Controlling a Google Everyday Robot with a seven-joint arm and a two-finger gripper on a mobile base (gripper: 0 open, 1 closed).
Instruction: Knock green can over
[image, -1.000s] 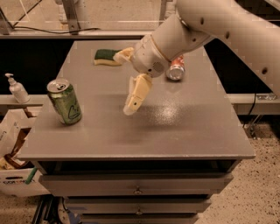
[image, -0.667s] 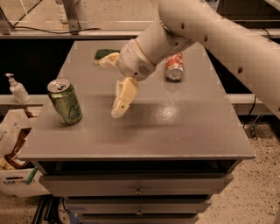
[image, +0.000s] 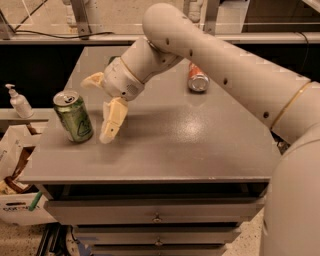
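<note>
**Gripper closes in on the standing green can**

The green aluminium drink can with pale markings and a silver pull-tab top (image: 74, 116) stands upright near the front left corner of the grey metal table (image: 195, 142), in the same spot as a second ago. The cream two-finger gripper (image: 95, 111) has travelled left from the middle of the table and now hangs just beside the can's right side. Its fingers are spread wide and hold nothing. The lower finger (image: 112, 120) points down, its tip close to the can's lower half, though contact cannot be confirmed; the upper finger (image: 93, 80) juts out to the left above the can's top. The white arm (image: 220, 55) reaches further across the tabletop than before. A red-orange can (image: 198, 78) lies on its side towards the back, well apart, unmoved. A white pump bottle (image: 20, 102) stands left of the table.
</note>
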